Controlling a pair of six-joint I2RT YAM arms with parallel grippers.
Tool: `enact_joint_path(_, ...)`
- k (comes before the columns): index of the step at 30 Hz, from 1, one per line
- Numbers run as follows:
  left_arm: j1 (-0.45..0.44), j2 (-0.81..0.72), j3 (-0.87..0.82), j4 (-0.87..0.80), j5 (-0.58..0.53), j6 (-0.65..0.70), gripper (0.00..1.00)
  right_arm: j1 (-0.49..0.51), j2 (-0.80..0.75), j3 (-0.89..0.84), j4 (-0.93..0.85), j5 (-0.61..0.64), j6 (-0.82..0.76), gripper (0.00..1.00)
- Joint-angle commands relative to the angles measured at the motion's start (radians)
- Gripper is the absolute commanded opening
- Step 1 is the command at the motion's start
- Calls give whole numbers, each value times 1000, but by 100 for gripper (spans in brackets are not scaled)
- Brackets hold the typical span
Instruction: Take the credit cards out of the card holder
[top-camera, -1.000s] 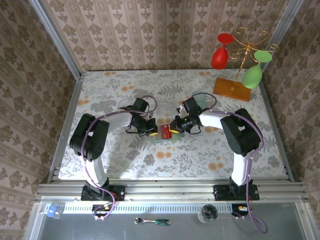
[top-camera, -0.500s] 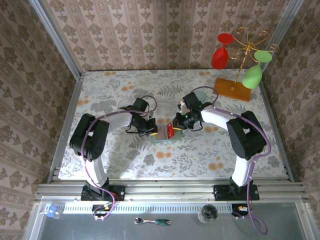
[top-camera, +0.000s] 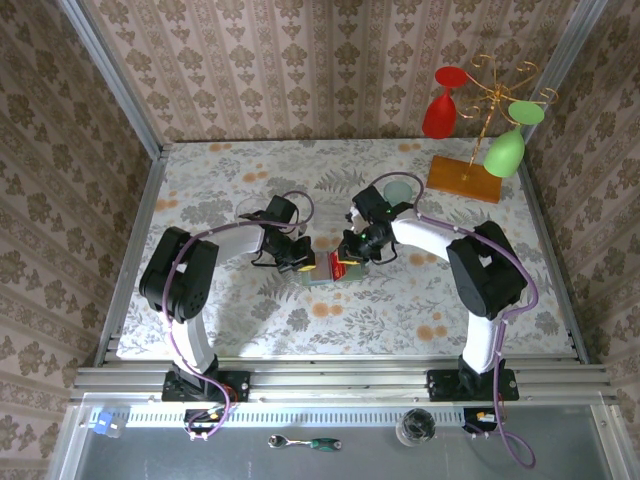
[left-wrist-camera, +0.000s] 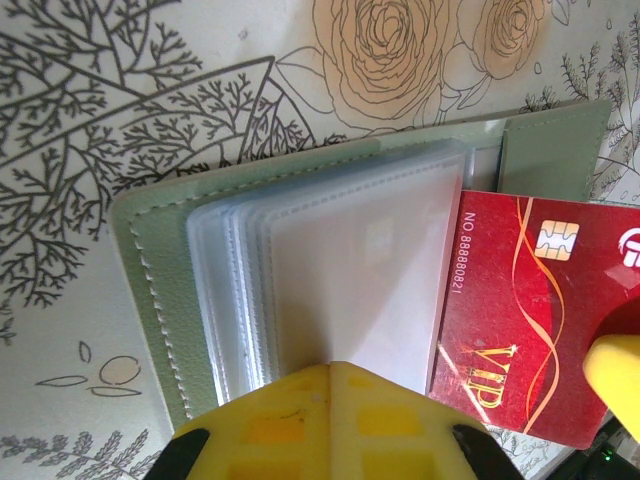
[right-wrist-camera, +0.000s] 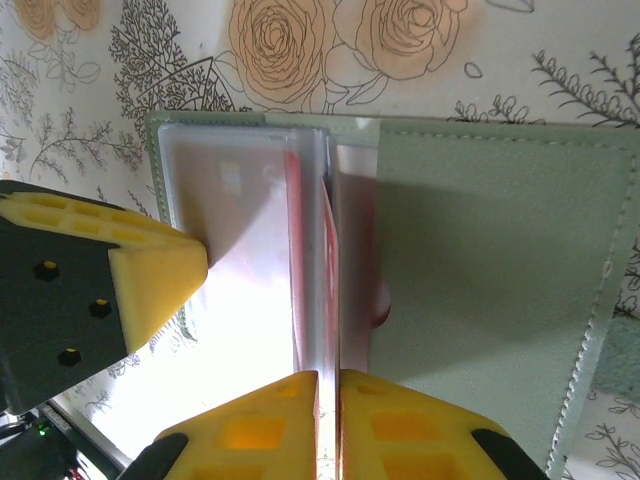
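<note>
From above, the right arm's wrist has swung left since half a second ago, uncovering more of the teal cup (top-camera: 398, 190) behind it. The right gripper (top-camera: 348, 256) has shifted a little left with the red card (top-camera: 338, 264). The left arm has not moved. The card holder (top-camera: 318, 277) lies open on the table (top-camera: 250, 170) between the two grippers, with the left gripper (top-camera: 298, 259) at its left end. Both arms reach in low from the sides, elbows bent outward.

In the left wrist view the card holder (left-wrist-camera: 150, 270) lies flat, its clear sleeves (left-wrist-camera: 350, 270) fanned. The red card (left-wrist-camera: 510, 320) juts out of their right side. The left gripper (left-wrist-camera: 330, 375) has its yellow pads together on the near edge of the sleeves; whether a leaf is nipped between them cannot be told. A right fingertip (left-wrist-camera: 618, 368) touches the card's far edge.

In the right wrist view the right gripper (right-wrist-camera: 328, 395) is part open around the red card (right-wrist-camera: 328, 250), seen edge-on between the pads. The card holder's green flap (right-wrist-camera: 480, 250) lies to the right, and a left finger (right-wrist-camera: 150, 270) presses on the sleeves at the left.
</note>
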Motion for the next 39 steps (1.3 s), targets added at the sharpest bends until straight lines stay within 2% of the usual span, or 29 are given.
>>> enact_joint_path(1,5,20,8,-34,-16,19,0,15,1,14,-41,23,23,13)
enact_joint_path(12,8,15,2,-25,-12,18,0,19,-13,23,-64,72,26,12)
enact_joint_path(18,8,10,19,-15,-2,13,0,19,-35,29,-93,91,14,8)
enact_joint_path(27,16,-43,44,0,30,-10,0,11,-64,66,-153,108,-55,7)
enact_joint_path(32,35,-95,40,-4,24,-18,0,4,-66,128,-230,101,-262,8)
enact_joint_path(37,67,-145,25,-28,11,-19,1,4,-65,186,-316,162,-571,6)
enact_joint_path(39,109,-165,11,-29,5,-22,1,4,-58,213,-351,183,-700,6)
